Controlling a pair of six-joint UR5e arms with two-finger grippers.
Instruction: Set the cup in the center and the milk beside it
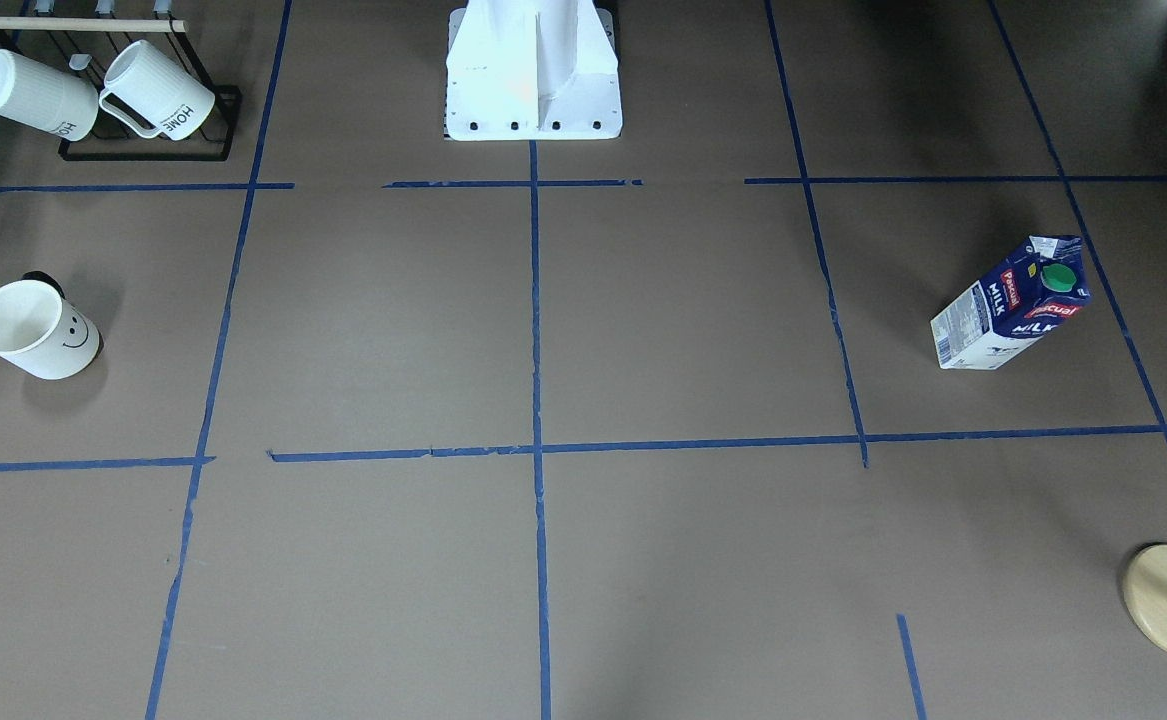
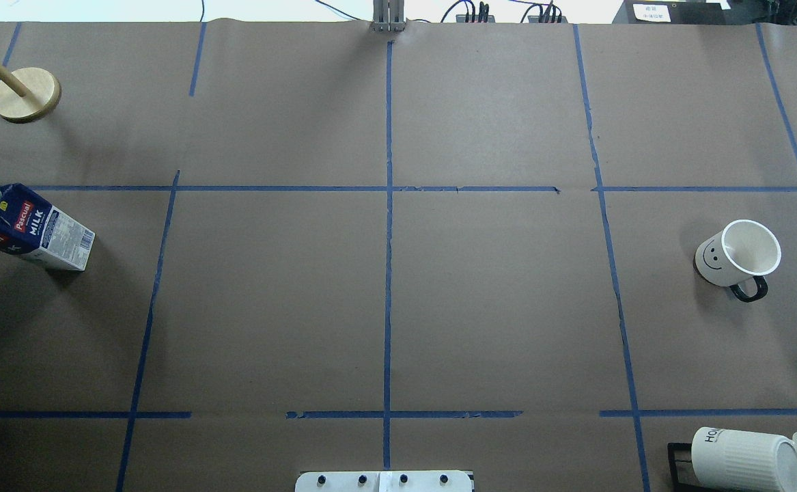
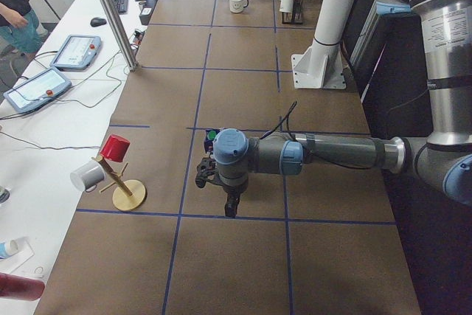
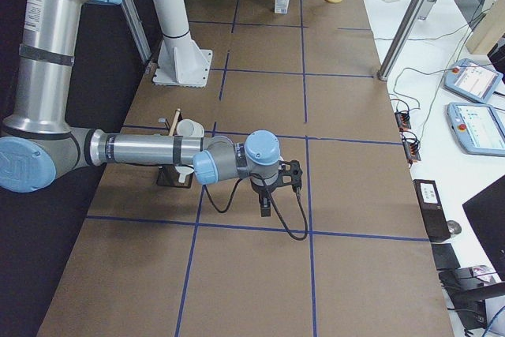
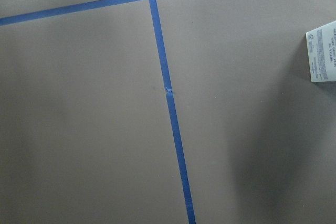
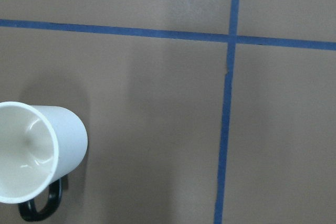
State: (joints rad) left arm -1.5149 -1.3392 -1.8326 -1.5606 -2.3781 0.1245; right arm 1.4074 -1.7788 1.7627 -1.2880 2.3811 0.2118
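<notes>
Nothing placed yet: cup (image 2: 736, 256) at mid-right and milk (image 2: 26, 229) at mid-left of overhead view, both well apart from the center (image 2: 388, 189); left gripper (image 3: 230, 208) and right gripper (image 4: 266, 209) both spread wide

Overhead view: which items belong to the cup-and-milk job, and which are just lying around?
Job:
- smiley-face cup
- Pascual milk carton
- center tape crossing

Lying about:
- ribbed HOME mugs, two of them, on a rack
- wooden peg stand
</notes>
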